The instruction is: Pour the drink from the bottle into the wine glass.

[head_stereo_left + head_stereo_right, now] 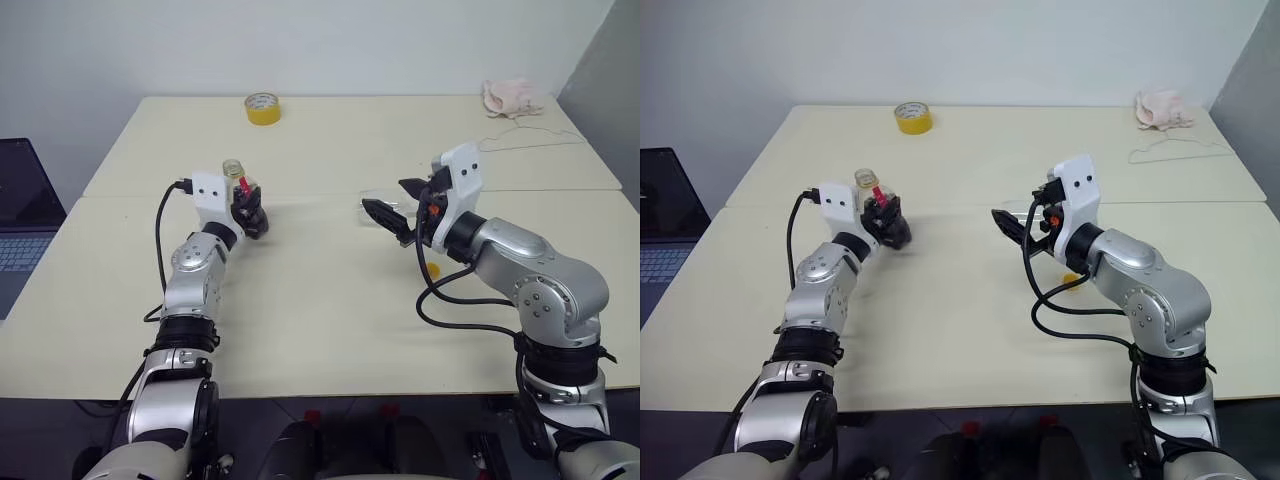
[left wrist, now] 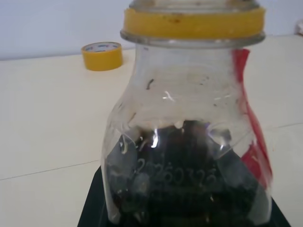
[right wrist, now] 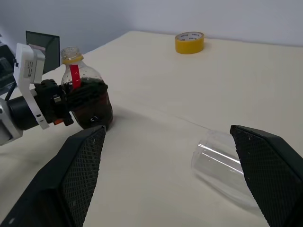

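On the pale worktop [image 1: 330, 300], left to right:

Laptop [image 1: 20, 215]: off the worktop's left edge, clear of the work.
Left claw [image 1: 250, 212]: clamped on the bottle, fingers round the dark lower body.
Bottle [image 3: 84, 97]: upright in that grip, left of centre, base at or just above the surface; yellow ring at the neck, red strip down the side, mouth apparently uncapped.
Drink [image 2: 189, 179]: dark, filling the lower part of the bottle only.
Tape roll [image 1: 262, 108]: yellow, far back near the rear edge, well apart from everything.
Wine glass [image 3: 222, 165]: clear, lying on its side right of centre, between the fingers of the right claw and seemingly not gripped; no dark liquid visible inside.
Right claw [image 1: 398, 208]: fingers wide apart, level, pointing toward the robot's left.
Cloth [image 1: 510, 98]: pinkish, far right rear corner.
Progress: bottle in hand; glass apparently needs righting or holding, and the pour itself looks not yet done.
Open room: bare surface between bottle and glass; near edge well back from both.
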{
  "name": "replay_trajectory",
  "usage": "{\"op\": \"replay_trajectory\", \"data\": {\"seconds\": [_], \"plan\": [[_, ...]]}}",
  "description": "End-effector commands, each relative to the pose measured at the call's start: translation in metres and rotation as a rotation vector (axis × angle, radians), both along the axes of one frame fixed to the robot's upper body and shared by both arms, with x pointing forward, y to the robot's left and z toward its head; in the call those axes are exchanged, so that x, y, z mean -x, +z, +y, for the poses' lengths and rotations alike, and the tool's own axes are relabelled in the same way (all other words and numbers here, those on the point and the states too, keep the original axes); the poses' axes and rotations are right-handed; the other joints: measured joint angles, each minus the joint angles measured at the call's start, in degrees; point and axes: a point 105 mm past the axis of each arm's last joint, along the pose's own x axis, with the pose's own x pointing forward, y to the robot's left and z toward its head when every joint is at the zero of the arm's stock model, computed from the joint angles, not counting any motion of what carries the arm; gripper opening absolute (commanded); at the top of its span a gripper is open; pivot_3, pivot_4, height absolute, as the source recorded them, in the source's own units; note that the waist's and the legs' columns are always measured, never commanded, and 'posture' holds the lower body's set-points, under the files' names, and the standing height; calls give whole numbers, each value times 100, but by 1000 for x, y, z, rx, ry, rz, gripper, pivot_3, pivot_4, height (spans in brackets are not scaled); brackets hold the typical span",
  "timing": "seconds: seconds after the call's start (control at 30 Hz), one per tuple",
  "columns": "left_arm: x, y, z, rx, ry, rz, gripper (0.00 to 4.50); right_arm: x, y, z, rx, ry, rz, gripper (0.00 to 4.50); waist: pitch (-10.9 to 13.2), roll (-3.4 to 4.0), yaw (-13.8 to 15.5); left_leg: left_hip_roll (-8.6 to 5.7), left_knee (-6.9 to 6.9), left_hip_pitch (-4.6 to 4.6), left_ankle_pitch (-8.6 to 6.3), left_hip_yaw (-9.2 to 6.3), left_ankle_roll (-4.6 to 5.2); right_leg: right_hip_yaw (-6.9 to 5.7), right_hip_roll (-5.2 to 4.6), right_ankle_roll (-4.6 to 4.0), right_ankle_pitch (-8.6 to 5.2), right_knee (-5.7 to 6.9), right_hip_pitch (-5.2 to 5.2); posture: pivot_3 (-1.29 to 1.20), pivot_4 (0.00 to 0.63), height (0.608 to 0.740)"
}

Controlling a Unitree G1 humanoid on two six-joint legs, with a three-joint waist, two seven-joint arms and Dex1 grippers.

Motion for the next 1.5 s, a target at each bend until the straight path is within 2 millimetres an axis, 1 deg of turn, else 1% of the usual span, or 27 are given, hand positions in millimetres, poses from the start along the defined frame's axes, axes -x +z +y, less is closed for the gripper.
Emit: {"op": "replay_trajectory", "data": {"seconds": [0.03,0.07,0.2,0.37,0.6,0.8,0.87,0.9,1.1,1.13,1.23,1.5], "plan": [[1,2,26,-33,106,-16,1316,3,12,0,-4,6,-59,4500,-1,0,-24,0,0,0,0,0,0,0,0,0,0,0,0,0,150,740],[1,2,26,-40,108,-18,1315,4,12,1,-3,7,-59,4500,-1,0,-37,0,-1,0,0,0,0,0,0,0,0,0,0,0,150,740],[5,-4,41,-27,192,-10,1315,4,11,2,4,15,-55,4500,-2,1,-77,2,-2,0,0,0,0,0,0,0,0,2,-2,0,150,740],[9,-6,56,-32,284,-10,1315,3,9,4,9,26,-52,4500,-5,4,-128,3,-3,2,0,1,0,7,2,0,0,6,-9,0,150,740],[11,-10,60,-6,309,6,1312,1,9,7,9,38,-51,4500,-7,3,-166,2,-2,-3,0,18,0,23,1,0,0,44,-47,0,150,740],[11,-8,63,-1,324,5,1312,-3,10,7,8,36,-56,4500,-7,3,-182,2,-3,-2,0,21,0,25,1,0,0,52,-51,0,150,740],[11,-6,67,-4,339,3,2057,-3,11,8,7,40,-57,4500,-7,3,-187,3,-3,-2,0,21,0,25,1,0,0,53,-52,0,150,740],[11,-6,68,-7,343,3,2283,-3,11,8,7,42,-58,4500,-7,3,-195,3,-2,-2,0,21,0,25,1,0,0,54,-53,0,150,740],[14,-2,75,-16,365,-9,4314,-3,12,11,3,53,-62,4500,-7,3,-195,0,-2,-7,0,17,-1,23,-1,0,0,59,-56,0,150,740],[14,-2,75,-18,362,-7,4465,-3,12,12,3,53,-63,4500,-7,3,-193,0,-2,-8,0,16,-1,22,-1,0,0,59,-56,0,150,740],[16,-2,74,-23,343,-4,4465,-3,12,12,2,55,-66,4500,-7,3,-186,-1,-1,-10,0,15,-1,21,-1,0,0,58,-56,0,150,740],[16,1,64,-32,296,-16,4465,-4,15,13,-3,59,-73,4500,-7,3,-173,-3,-1,-11,-1,14,-1,21,-4,0,0,58,-56,0,150,740]]}}
